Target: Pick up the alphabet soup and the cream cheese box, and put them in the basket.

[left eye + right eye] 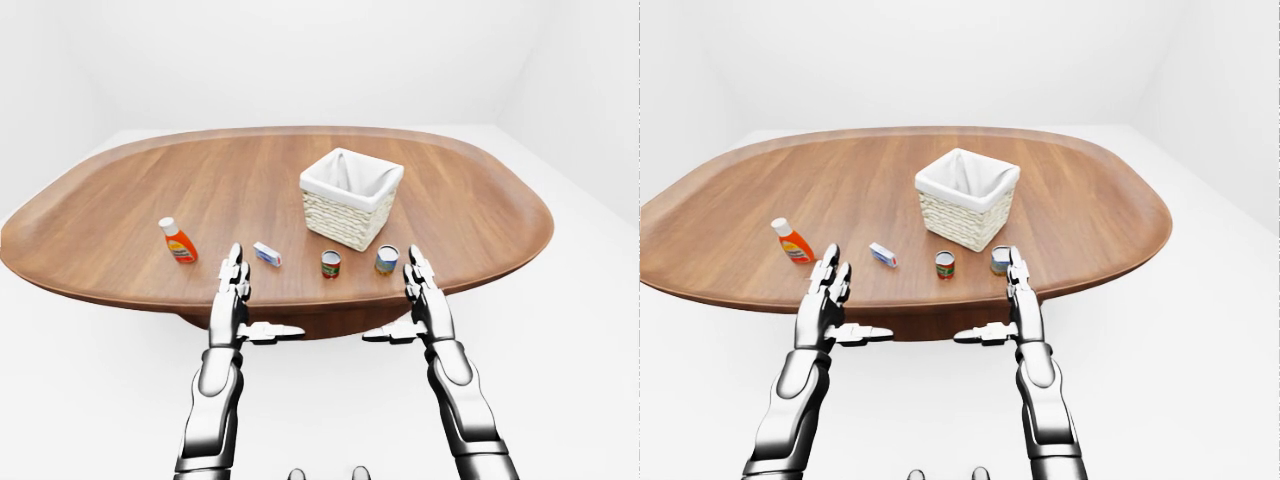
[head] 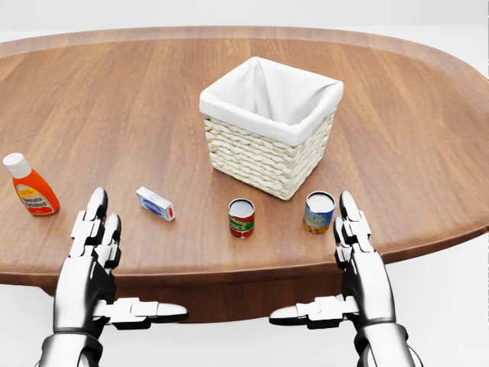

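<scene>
Both hands are raised at the near edge of the table (image 2: 428, 115), palms turned inward and facing each other, and each is empty. The left hand (image 2: 93, 267) is spread wide: its fingers (image 2: 97, 218) point straight up toward the far side, and its thumb (image 2: 149, 311) sticks out sideways to the right. It touches nothing. The right hand (image 2: 359, 264) mirrors it, fingers straight and thumb (image 2: 306, 312) stretched out to the left, also wide open with nothing in its grasp. In the head view its fingertips sit just beside the soup can (image 2: 318, 212), to the can's right, but whether they touch it cannot be told.

That soup can, with a blue and yellow label, stands upright near the table's near edge, just near of the basket's (image 2: 263, 157) right corner. A second can (image 2: 241, 218), red-labelled, stands upright to its left, apart from it. Further left lies the cheese box (image 2: 155, 203), flat on the wood, small and blue-white, roughly between the left hand and the red can. The basket is woven with a white cloth liner, and sits toward the middle of the table. At the far left an orange bottle (image 2: 30, 186) with a white cap stands well apart from the rest.
</scene>
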`<state>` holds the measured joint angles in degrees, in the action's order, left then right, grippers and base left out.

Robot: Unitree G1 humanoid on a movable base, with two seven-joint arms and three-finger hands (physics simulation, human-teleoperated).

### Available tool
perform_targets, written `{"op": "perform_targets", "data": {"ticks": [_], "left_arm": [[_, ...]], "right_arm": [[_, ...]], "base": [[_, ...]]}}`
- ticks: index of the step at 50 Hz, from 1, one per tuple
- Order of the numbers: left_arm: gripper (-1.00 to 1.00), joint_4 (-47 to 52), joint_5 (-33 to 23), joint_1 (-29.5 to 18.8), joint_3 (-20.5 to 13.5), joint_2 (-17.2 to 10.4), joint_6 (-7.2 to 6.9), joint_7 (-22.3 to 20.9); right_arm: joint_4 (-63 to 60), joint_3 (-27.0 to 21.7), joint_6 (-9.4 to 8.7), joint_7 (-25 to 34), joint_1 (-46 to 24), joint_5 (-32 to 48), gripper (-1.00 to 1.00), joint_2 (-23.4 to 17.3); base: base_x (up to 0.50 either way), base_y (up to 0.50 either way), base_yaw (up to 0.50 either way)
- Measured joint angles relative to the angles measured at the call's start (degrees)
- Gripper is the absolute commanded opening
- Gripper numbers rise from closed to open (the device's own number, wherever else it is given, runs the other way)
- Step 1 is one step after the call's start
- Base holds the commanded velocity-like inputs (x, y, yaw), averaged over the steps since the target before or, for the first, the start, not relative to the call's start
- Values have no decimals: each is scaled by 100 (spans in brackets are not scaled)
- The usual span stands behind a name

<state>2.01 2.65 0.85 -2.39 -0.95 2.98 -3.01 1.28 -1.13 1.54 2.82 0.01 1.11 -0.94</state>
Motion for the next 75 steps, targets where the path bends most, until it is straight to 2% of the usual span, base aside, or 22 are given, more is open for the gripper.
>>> {"op": "perform_targets", "data": {"ticks": [31,45,57,72,75], "left_arm": [[100,-19,-15,-2,-9,-5,40,23],[100,-38,-25,-7,-11,-5,56,27],[100,-86,-69,-25,-4,-9,64,48],[100,-168,-122,-54,1,-14,69,71],[100,-178,-129,-57,2,-14,70,74]], "right_arm": [[49,9,19,-8,-16,56,100,0],[112,-14,77,-114,-51,100,100,1],[-79,-251,79,-695,-91,26,100,-3],[-710,-825,128,-2018,-31,-144,100,-51],[-813,-913,77,-2229,-19,-162,100,-65]], "base": [[0,-24,0],[0,-2,0],[0,0,0],[0,0,0],[0,0,0]]}}
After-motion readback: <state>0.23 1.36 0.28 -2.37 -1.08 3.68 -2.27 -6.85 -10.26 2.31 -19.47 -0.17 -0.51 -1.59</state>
